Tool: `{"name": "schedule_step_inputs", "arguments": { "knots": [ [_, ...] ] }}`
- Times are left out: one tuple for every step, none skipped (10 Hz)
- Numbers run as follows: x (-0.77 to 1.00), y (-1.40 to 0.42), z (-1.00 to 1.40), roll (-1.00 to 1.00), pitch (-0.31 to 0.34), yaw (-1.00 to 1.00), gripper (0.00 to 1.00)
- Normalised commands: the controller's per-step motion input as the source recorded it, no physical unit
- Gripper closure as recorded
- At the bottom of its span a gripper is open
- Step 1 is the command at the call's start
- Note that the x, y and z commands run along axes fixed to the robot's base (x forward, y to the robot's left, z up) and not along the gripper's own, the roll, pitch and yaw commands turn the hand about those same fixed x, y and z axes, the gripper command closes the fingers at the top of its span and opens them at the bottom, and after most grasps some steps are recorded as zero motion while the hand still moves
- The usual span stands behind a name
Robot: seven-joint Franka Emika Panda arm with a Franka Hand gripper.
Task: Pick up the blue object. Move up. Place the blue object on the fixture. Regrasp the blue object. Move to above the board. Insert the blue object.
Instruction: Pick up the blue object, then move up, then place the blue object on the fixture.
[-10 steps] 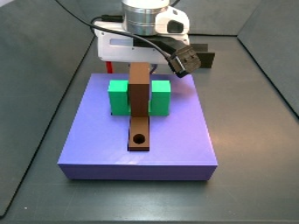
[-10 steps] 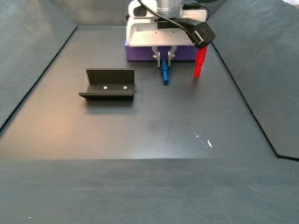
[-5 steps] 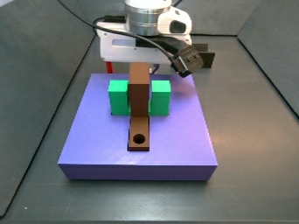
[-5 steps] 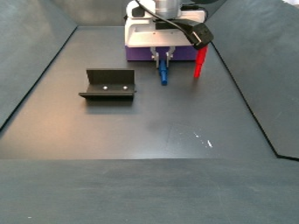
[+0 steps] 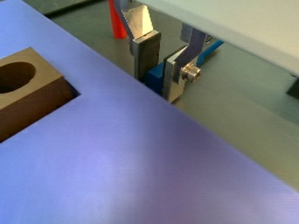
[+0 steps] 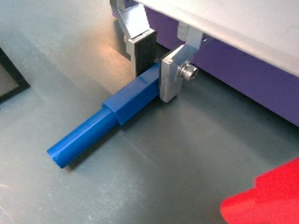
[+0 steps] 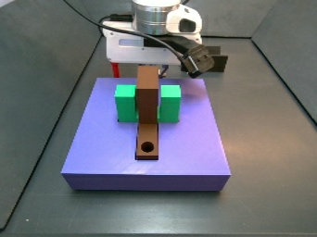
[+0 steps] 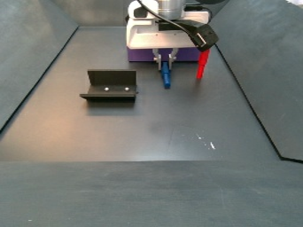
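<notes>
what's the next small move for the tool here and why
Probably lift the blue object. In a wrist view its fingers sit on either side of the peg's squared end, which lies flat on the floor, and they seem closed on it, so it can be lifted now.

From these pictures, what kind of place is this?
Probably a robot test cell for peg insertion: dark enclosure walls, a purple platform carrying a brown holed board, and the gripper low on the floor around a blue cylindrical peg.

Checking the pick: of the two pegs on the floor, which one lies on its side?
The blue peg lies flat, its end between the gripper fingers; the red peg stands upright beside it.
</notes>
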Motion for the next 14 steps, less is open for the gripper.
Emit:
{"name": "schedule_step_inputs", "arguments": {
  "knots": [
    [0.0, 0.0, 0.0, 0.0, 0.0, 0.0, 1.0],
    [0.0, 0.0, 0.0, 0.0, 0.0, 0.0, 1.0],
    [0.0, 0.0, 0.83, 0.0, 0.0, 0.0, 1.0],
    [0.02, 0.0, 0.83, 0.0, -0.012, 0.0, 1.0],
    [-0.02, 0.0, 0.58, -0.02, -0.005, 0.0, 1.0],
    [0.0, 0.0, 0.19, -0.04, -0.015, 0.0, 1.0],
    [0.11, 0.0, 0.0, 0.0, 0.037, 0.0, 1.0],
    [0.6, 0.05, 0.16, -0.69, 0.28, -0.42, 1.0],
    [0.56, 0.0, 0.44, -0.95, 0.071, -0.53, 1.0],
    [0.47, 0.0, 0.5, -1.0, 0.0, -0.5, 1.0],
    [0.47, 0.0, 0.4, -1.0, 0.0, -0.41, 1.0],
    [0.37, 0.23, 0.39, -1.0, -0.009, -0.17, 1.0],
    [0.38, 0.39, 0.28, -1.0, 0.0, 0.0, 1.0],
    [0.37, 0.42, 0.28, -1.0, 0.0, 0.0, 1.0]
  ]
}}
